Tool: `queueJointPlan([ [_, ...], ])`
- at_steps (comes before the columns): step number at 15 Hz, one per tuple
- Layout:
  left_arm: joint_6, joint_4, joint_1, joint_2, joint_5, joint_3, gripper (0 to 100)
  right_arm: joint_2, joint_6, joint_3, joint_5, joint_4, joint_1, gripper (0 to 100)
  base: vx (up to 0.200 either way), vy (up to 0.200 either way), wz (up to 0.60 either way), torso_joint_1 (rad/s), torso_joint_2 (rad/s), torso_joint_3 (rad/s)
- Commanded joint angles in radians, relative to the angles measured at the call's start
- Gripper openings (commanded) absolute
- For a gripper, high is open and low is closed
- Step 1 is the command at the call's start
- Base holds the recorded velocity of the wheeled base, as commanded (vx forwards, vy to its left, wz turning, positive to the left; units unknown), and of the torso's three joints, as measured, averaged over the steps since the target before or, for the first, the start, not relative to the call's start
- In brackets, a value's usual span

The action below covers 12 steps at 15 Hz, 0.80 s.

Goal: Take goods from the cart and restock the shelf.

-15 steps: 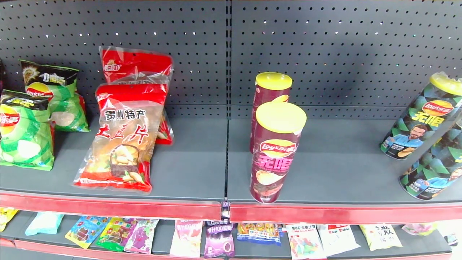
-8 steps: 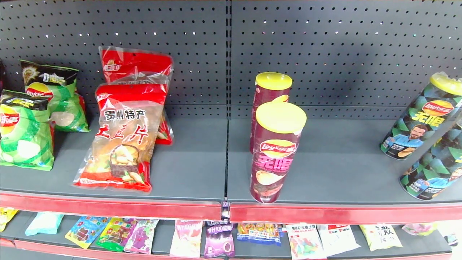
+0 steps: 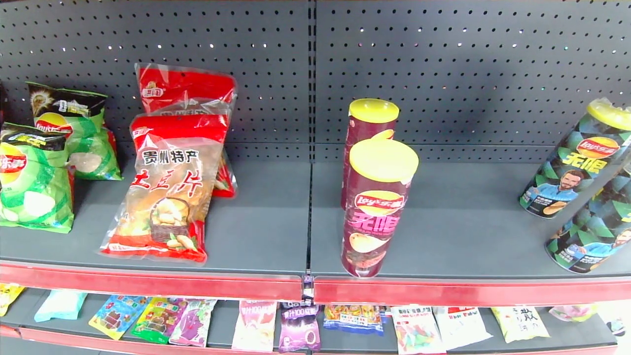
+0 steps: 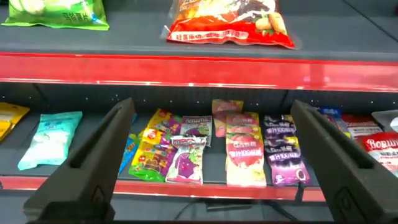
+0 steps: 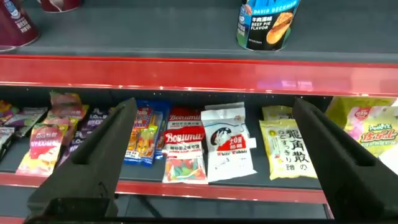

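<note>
The grey shelf (image 3: 256, 231) with a red front lip holds green chip bags (image 3: 34, 182) at the left, two red-topped snack bags (image 3: 170, 187), two maroon chip cans with yellow lids (image 3: 377, 207) in the middle and dark patterned cans (image 3: 574, 162) at the right. My left gripper (image 4: 214, 168) is open with nothing in it, facing the lower shelf's candy packets (image 4: 180, 155) below the red snack bag (image 4: 230, 22). My right gripper (image 5: 217, 162) is open too, holding nothing, in front of small snack packets (image 5: 227, 149) beneath a patterned can (image 5: 267, 22).
A perforated grey back panel (image 3: 443, 74) stands behind the goods. Bare shelf lies between the snack bags and the maroon cans, and between those cans and the patterned ones. The lower shelf (image 3: 222, 325) carries a row of several small packets.
</note>
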Motion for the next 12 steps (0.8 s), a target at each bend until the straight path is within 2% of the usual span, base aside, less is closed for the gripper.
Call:
queueJointPlan([
  [1,0.0,0.0,0.0,0.003,0.002,0.0,100,0.0,0.001,-0.001,0.0,0.0,0.0,100,0.0,0.0,0.0,0.0,0.0,0.0],
  [5,0.0,0.0,0.0,0.003,0.0,0.0,100,0.0,-0.001,-0.001,0.0,0.0,0.0,100,-0.2,0.0,0.0,0.012,0.0,0.002],
  [8,0.0,0.0,0.0,0.003,0.002,0.0,100,0.0,-0.001,0.001,0.0,0.0,0.0,100,0.0,0.0,0.0,0.0,0.0,0.0],
  [12,0.0,0.001,0.0,0.003,0.002,0.0,100,0.0,-0.003,0.001,0.0,0.0,0.0,100,0.0,-0.2,0.0,0.005,0.0,0.005],
])
